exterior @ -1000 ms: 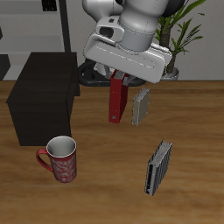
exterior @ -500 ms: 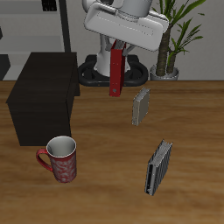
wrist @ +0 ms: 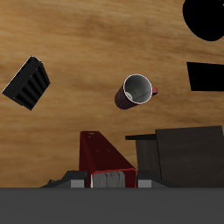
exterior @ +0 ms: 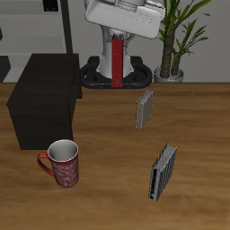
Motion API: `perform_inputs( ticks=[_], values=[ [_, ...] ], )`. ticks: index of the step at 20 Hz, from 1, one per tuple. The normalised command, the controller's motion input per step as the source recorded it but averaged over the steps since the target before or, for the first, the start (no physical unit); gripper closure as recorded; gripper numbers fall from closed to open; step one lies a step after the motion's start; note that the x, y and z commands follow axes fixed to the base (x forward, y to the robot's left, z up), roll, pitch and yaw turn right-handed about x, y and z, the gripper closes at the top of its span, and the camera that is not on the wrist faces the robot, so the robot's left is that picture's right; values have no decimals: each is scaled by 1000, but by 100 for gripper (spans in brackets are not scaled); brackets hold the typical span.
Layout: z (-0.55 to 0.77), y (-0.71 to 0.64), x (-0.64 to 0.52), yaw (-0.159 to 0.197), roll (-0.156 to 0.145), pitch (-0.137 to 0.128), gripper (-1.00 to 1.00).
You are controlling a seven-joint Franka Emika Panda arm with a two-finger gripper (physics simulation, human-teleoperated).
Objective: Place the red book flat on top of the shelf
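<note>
A: Going left to right on the outside view: the shelf [exterior: 43,97] sits at about nine o'clock with its top bare, the mug [exterior: 62,163] at seven, and the red book [exterior: 118,60] hangs upright at twelve, clear of the bench [exterior: 108,180].

B: So lifted, not placed. The hand [exterior: 118,36]?

A: Closed on the book's upper end. Left, as I judge it: carry it over the shelf, turn it flat, let go.

B: What differs between views?

A: Only the outside one shows the small grey book [exterior: 145,110]. The wrist view shows the book's spine from above, clamped between the fingers [wrist: 129,179].
</note>
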Motion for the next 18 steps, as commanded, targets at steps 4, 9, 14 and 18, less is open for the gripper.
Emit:
perform_inputs(
  ticks=[4,9,14,18],
  values=[
    [-34,-153,-347,21,-5,3,100],
    [-7,-81,-280,45,6,-26,100],
    [16,-83,-275,50,-8,-16,100],
    [113,15,-228,84,-47,-30,100]
  ],
)
